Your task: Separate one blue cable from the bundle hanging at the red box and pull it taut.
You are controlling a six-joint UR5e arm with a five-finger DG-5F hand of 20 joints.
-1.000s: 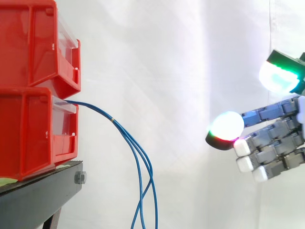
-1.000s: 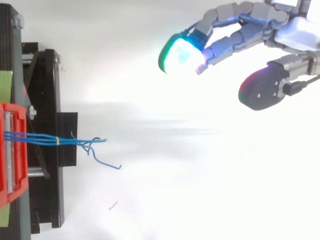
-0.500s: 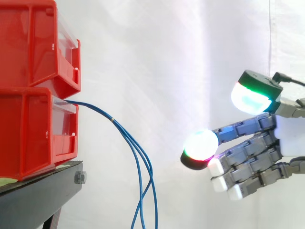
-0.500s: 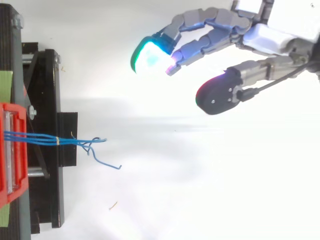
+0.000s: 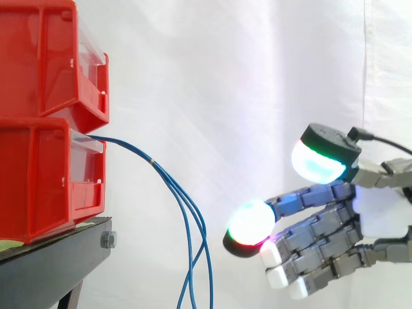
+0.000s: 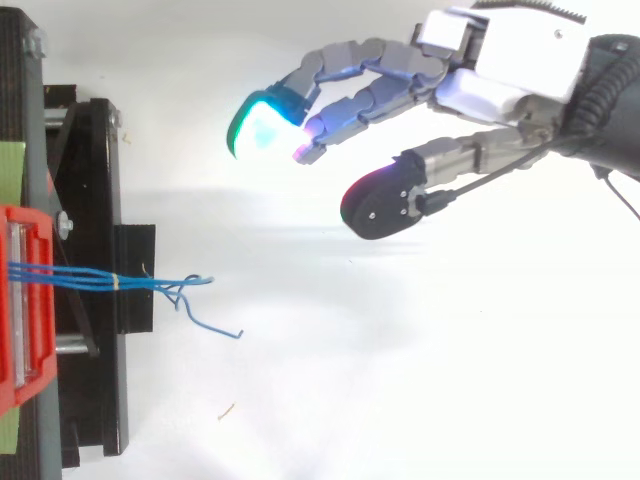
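A bundle of blue cables (image 5: 183, 206) comes out of the lower red box (image 5: 51, 174), is tied by a small band, then droops and hangs down below the stand. From above the blue cables (image 6: 120, 281) run rightward off the box and end in loose curled tips. My hand (image 5: 360, 212) is at the right, lower than the box front, its fingers stretched toward the cables with the thumb spread above them. It is open and holds nothing. In the top view the hand (image 6: 490, 85) sits right of and beyond the cable ends, well apart from them.
A second red box (image 5: 48, 61) is stacked on the lower one, both on a black stand (image 5: 58, 264). From above the black stand (image 6: 90, 270) lines the left edge. A white curtain lies behind everything.
The hand has moved left toward the cables and dropped lower, still open. The cables and boxes have not moved.
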